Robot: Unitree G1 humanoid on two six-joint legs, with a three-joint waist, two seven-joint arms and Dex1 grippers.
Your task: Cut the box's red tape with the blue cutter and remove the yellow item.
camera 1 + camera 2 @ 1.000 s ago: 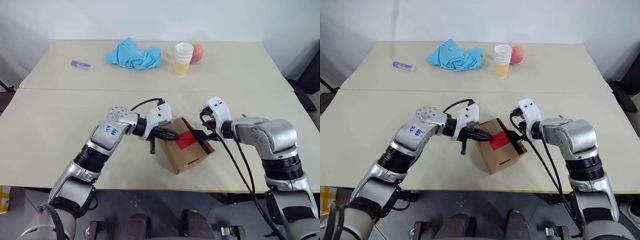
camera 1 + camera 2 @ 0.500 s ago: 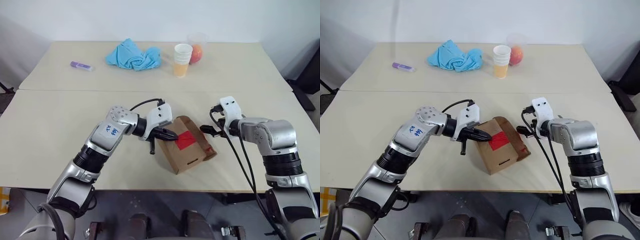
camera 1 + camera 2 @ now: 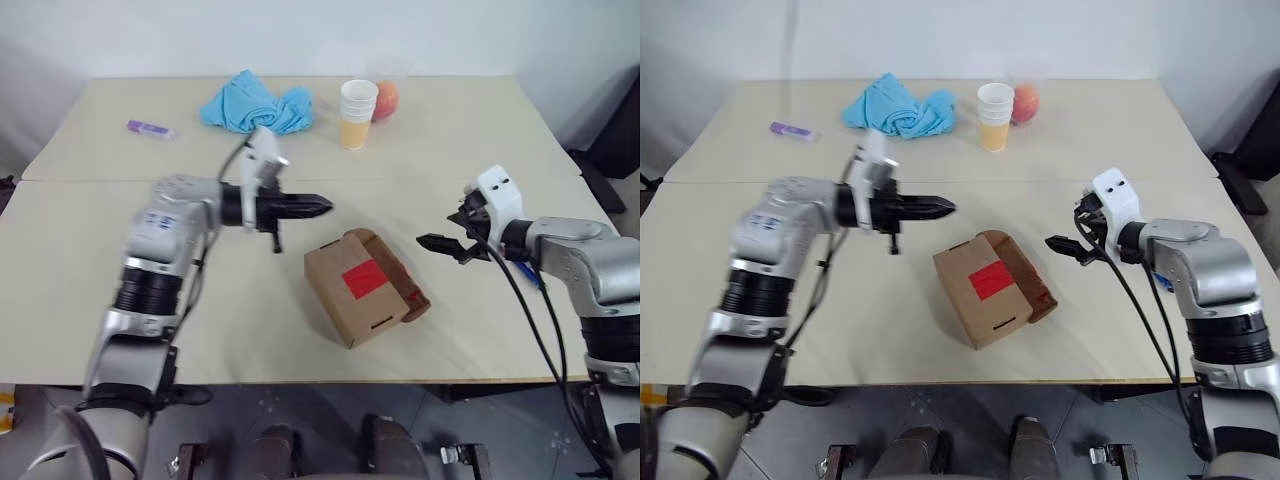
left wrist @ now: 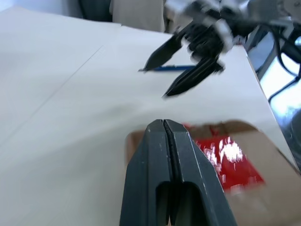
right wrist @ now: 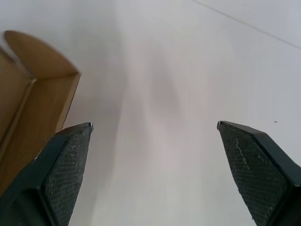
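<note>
Left arm is raised over the table, bent at the elbow, forearm pointing toward the robot's right. Left pincer is fully closed, fingers pressed together, holding nothing, roughly level, hanging above the table behind and to the left of the box. Right arm reaches in from the right, and the right pincer points leftward toward the box, apart from it, jaws spread wide and empty.

One box, brown cardboard, sits on the near table half between the two pincers, tilted, with a flap open on its right side. One red tape patch is on its top face. One blue cutter lies on the table by the right forearm, partly hidden behind it; the left wrist view shows it as a thin blue stick under the right pincer.

Far side of the table: one crumpled blue cloth, one stack of paper cups, one orange-red fruit just beside the cups, one small purple stick off to the left.
</note>
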